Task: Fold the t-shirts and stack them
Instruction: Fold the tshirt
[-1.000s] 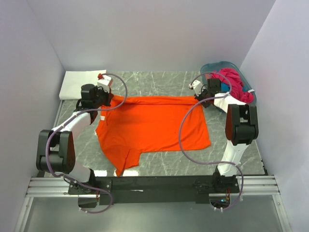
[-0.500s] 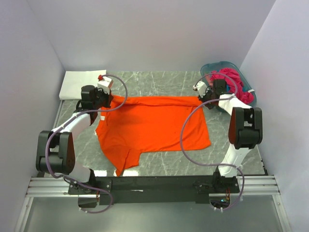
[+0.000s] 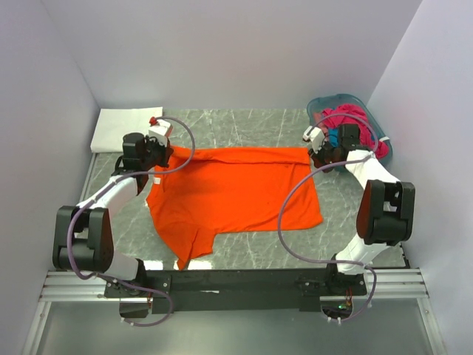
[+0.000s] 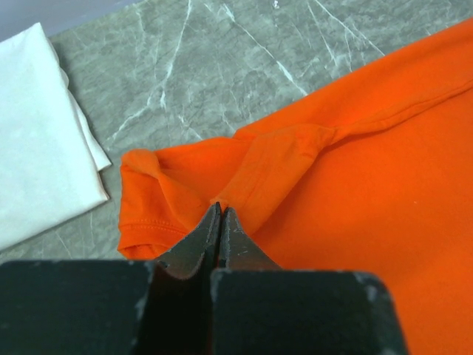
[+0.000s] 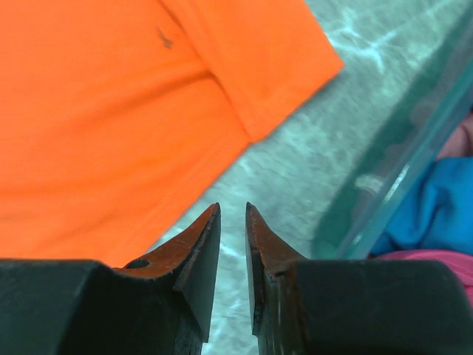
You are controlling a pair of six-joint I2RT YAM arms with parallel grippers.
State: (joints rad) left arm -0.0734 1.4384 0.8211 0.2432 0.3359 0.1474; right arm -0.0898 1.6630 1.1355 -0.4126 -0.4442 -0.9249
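The left fingers [image 4: 219, 222] are clenched on a bunched fold of the orange t-shirt [image 3: 236, 188] at its sleeve, in the upper left of the overhead view. The right fingers [image 5: 217, 214] stand slightly apart with nothing between them, above the marble surface [image 3: 244, 126] just beside the shirt's upper right corner. The shirt lies spread across the centre. 1 white t-shirt [image 3: 122, 127] lies folded at upper left. A teal basket [image 3: 325, 101] at upper right holds magenta [image 3: 355, 118] and blue [image 5: 436, 200] t-shirts.
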